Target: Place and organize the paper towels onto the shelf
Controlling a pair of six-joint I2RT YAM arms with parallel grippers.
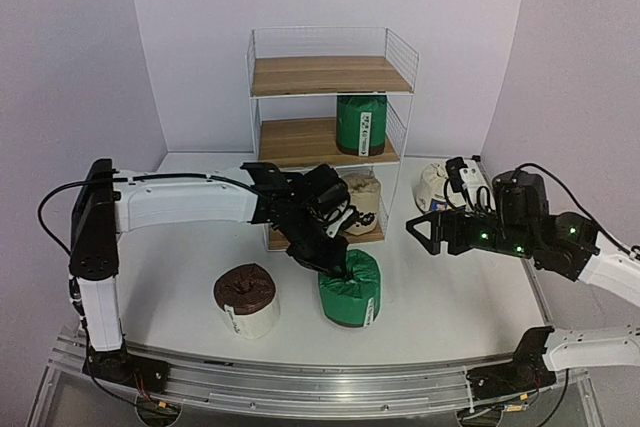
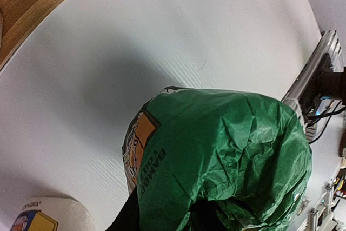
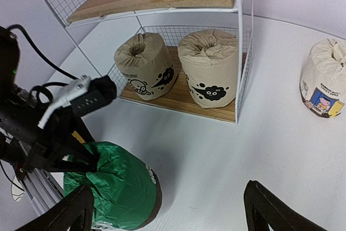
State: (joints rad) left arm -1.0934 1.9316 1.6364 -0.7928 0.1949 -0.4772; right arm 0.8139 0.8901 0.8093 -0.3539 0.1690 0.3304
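Left gripper [image 1: 337, 269] clamped on the top of a green paper towel roll [image 1: 351, 290] before the shelf [image 1: 330, 77]; right gripper [image 1: 421, 228] spread wide.

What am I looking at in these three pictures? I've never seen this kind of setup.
Two robot arms are bolted at the near edge of a white table. One picture comes from a fixed camera above and behind them; the other two come from small cameras on each wrist.

At the back stands the shelf, a wire rack with wooden boards. It already holds a green roll on the middle board and two beige rolls on the bottom one.

The left pincer is closed on the top of a second green roll, which stands on the table. The right pincer is open and empty.

Loose on the table are a brown-topped roll and a white roll with a colourful label.
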